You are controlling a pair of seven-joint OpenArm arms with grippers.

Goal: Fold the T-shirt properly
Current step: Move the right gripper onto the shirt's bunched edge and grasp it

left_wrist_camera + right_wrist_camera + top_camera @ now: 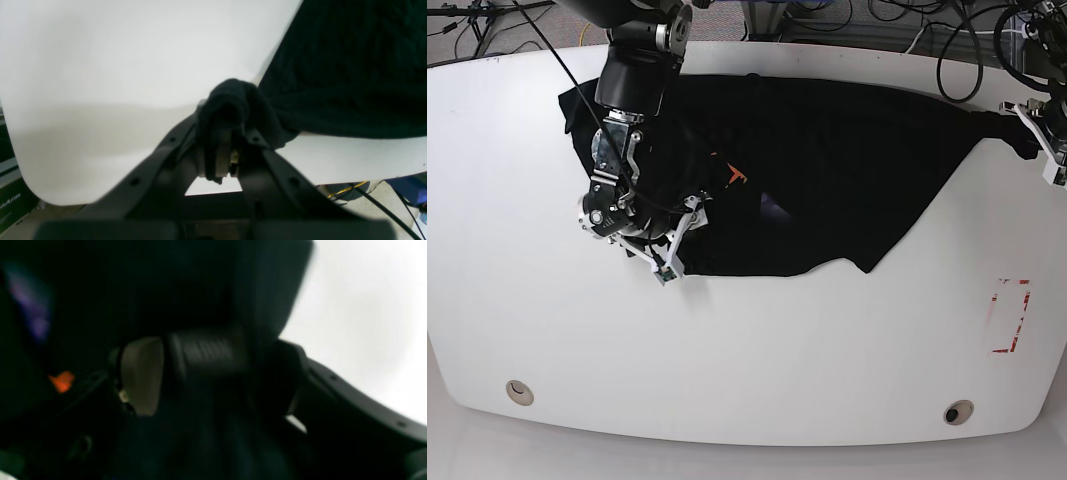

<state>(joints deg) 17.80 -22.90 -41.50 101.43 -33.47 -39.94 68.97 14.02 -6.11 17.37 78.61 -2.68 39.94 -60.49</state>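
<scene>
The black T-shirt (827, 180) lies spread across the white table (757, 360), with its small orange print (733, 176) showing left of centre. My left gripper (1037, 125) is at the table's far right edge, shut on a bunched corner of the T-shirt (350, 66). In the left wrist view the cloth wraps over the left gripper (228, 140). My right gripper (677, 240) hovers over the shirt's lower left edge. The blurred right wrist view shows the right gripper (217, 383) with its jaws apart and the T-shirt (206, 350) below the fingers (141, 373).
A red rectangular marking (1010, 315) is on the table at the lower right. Two round holes (519, 391) (958, 411) sit near the front edge. Cables (907, 30) run behind the table, and more cables (367, 196) lie on the floor.
</scene>
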